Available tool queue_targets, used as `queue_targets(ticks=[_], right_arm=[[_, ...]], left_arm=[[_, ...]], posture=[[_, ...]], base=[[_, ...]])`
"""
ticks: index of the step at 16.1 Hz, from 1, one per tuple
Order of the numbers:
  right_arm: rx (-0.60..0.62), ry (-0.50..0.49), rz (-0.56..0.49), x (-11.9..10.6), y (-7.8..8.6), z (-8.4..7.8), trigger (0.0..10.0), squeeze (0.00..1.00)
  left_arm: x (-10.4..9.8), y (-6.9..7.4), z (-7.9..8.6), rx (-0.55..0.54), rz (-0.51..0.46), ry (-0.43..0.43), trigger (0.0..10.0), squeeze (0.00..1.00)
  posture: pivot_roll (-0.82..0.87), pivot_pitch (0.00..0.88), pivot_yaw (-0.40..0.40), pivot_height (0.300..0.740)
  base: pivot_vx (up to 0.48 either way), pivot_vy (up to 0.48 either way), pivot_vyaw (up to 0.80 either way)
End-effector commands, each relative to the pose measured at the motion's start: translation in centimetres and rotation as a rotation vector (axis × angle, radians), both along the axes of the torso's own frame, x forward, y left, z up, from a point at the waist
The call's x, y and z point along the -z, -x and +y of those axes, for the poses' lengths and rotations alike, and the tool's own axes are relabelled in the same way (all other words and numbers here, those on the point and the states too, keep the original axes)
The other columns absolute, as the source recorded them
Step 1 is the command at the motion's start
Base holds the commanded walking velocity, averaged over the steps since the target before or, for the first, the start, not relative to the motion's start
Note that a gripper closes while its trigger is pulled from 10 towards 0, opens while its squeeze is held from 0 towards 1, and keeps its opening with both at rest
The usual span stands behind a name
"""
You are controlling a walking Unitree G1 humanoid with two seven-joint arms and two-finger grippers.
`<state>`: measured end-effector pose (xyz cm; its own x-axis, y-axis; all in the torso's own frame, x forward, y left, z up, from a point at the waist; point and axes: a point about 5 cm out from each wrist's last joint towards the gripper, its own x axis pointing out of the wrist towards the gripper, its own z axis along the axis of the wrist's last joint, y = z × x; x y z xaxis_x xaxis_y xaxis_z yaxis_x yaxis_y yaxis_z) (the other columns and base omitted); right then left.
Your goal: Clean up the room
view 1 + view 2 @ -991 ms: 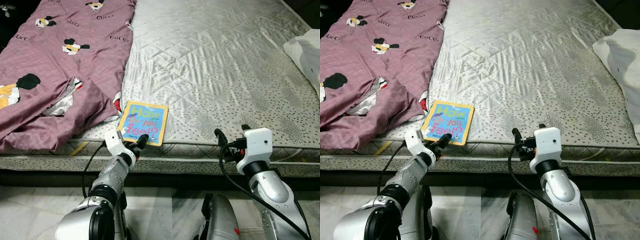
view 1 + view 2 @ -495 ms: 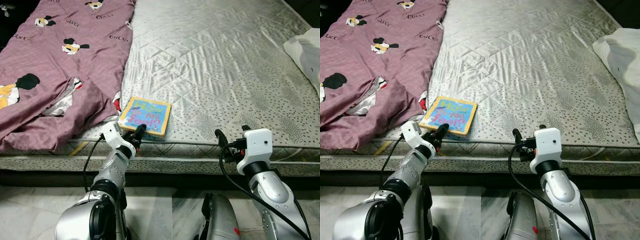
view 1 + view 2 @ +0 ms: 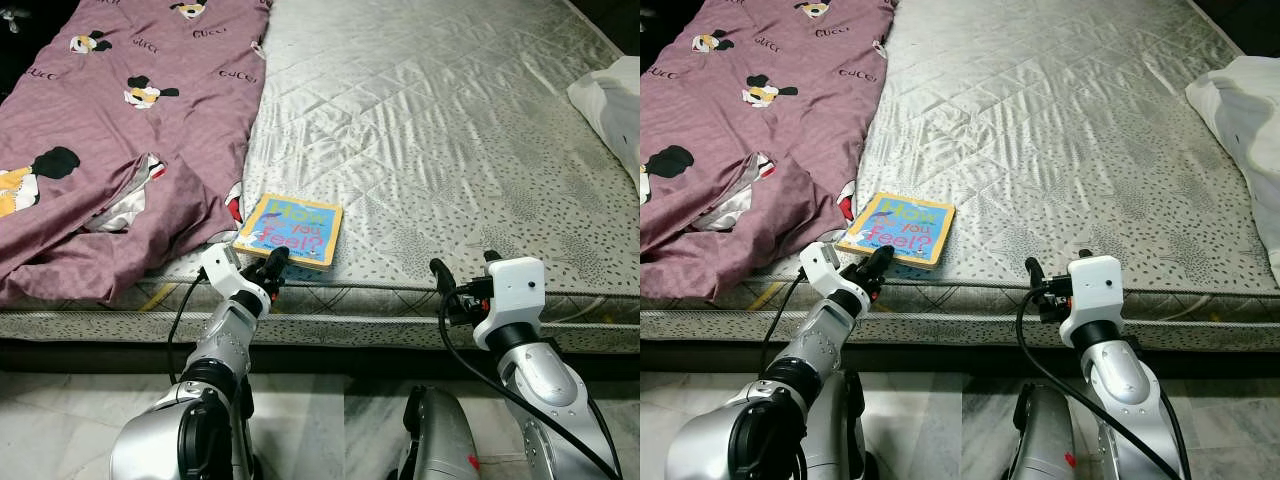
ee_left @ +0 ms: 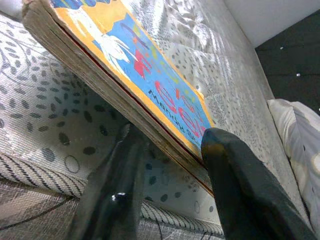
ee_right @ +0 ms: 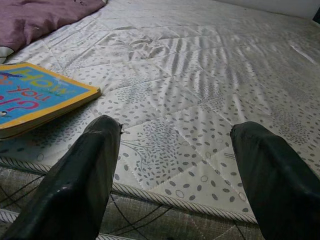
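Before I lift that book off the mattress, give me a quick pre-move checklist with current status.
1. Left end effector at the book: ok, its fingers straddle the near edge, one under, one on the cover.
2. Grip closed firmly: cannot tell; fingers touch the book, tightness unclear.
3. Book's near edge raised off the mattress: ok, per the left wrist view.
4. Purple blanket free of the book: ok, beside it, not overlapping.
5. Right end effector out of the way: ok, open, at the mattress edge, apart from the book.
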<state>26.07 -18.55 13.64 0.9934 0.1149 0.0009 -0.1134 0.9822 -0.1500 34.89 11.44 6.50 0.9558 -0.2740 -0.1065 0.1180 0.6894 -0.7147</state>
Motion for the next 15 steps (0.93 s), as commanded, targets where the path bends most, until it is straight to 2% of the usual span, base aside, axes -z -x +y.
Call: queue_targets(ticks=[1, 12, 15], right_arm=[[0.014, 0.003, -0.008, -0.1, 0.1, -0.2, 10.0, 0.00], [0.013, 0.007, -0.015, -0.1, -0.2, -0.1, 10.0, 0.00], [0.012, 0.001, -0.017, 0.0, -0.4, 0.1, 10.0, 0.00]], left_arm=[[-0.5, -0.3, -0.2, 0.013, -0.027, 0.010, 0.0, 0.00], [-1.0, -0.4, -0.5, 0.036, -0.071, 0.038, 0.0, 0.00], [-2.4, -1.0, -0.6, 0.037, -0.163, -0.019, 0.0, 0.00]], posture=[[-0.20, 0.164, 0.007, 0.536], [-0.20, 0.143, 0.012, 0.536], [-0.18, 0.128, 0.017, 0.536]], base=[[0.000, 0.000, 0.00], [0.000, 0.000, 0.00], [0.000, 0.000, 0.00]])
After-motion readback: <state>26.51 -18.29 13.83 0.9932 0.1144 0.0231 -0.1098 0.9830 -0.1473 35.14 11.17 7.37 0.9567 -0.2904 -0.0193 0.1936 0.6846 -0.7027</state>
